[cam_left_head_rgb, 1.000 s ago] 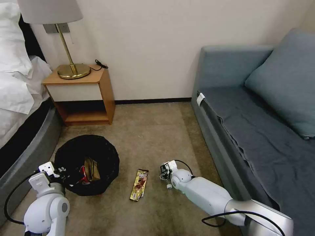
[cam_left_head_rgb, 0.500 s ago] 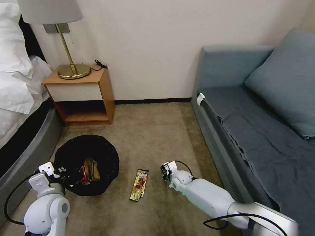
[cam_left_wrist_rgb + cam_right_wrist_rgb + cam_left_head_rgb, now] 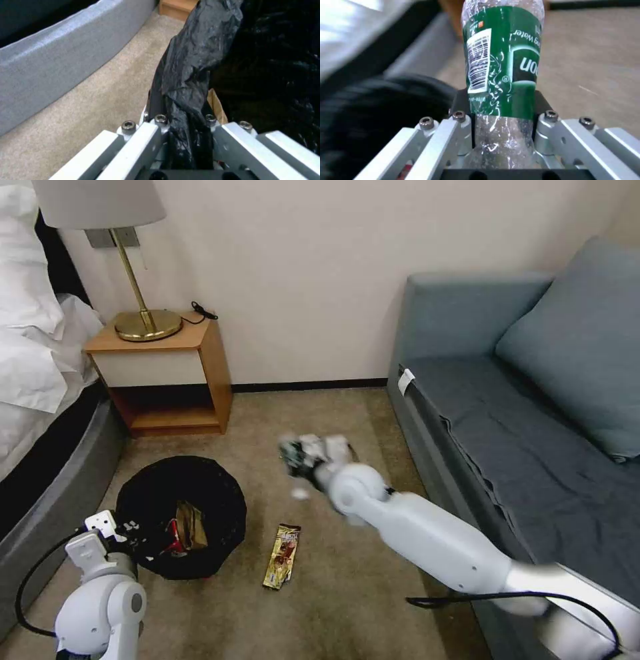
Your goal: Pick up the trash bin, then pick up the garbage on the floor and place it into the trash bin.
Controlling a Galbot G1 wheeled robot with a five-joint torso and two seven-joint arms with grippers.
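Carpet point(image 3: 320, 607), one bin point(image 3: 227, 500), one wrapper point(image 3: 283, 555)

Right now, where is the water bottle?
The water bottle is clamped in the right gripper, raised over the carpet between the trash bin and the sofa.

One trash bin point(image 3: 180, 517); one bottle point(image 3: 501, 62); one snack wrapper point(image 3: 282, 555).

Black-lined trash bin point(image 3: 180, 513), green-labelled clear bottle point(image 3: 501, 65), brown-gold wrapper point(image 3: 282, 555), beige carpet point(image 3: 320, 593)
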